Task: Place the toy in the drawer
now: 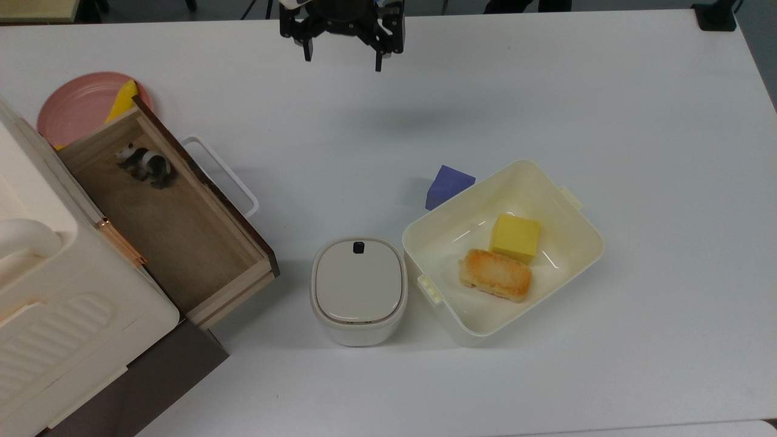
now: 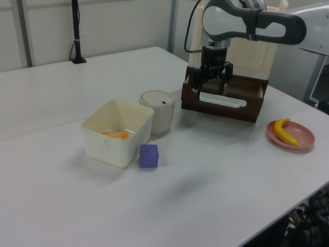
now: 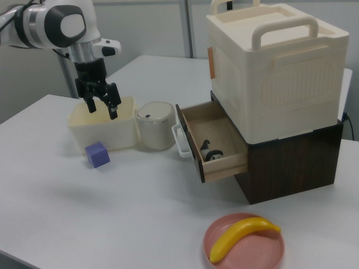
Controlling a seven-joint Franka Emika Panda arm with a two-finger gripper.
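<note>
The toy (image 1: 144, 165), a small black-and-white panda, stands inside the open drawer (image 1: 200, 255) near its side nearest the plate; the right view shows the toy (image 3: 211, 152) on the wooden floor of the drawer (image 3: 224, 166). The drawer's dark front and white loop handle (image 1: 226, 180) face the table's middle. My gripper (image 1: 342, 57) hangs open and empty high above the table at the top view's upper middle, well away from the drawer. In the left view the gripper (image 2: 211, 85) hangs in front of the drawer (image 2: 226, 98). In the right view the gripper (image 3: 101, 107) is above the cream tub.
A cream tub (image 1: 583, 255) holds a yellow cube (image 1: 515, 237) and a browned bread piece (image 1: 495, 275). A purple block (image 1: 447, 185) sits beside it, and a lidded round pot (image 1: 359, 290) stands between tub and drawer. A pink plate (image 3: 247, 249) carries a banana (image 3: 242, 235).
</note>
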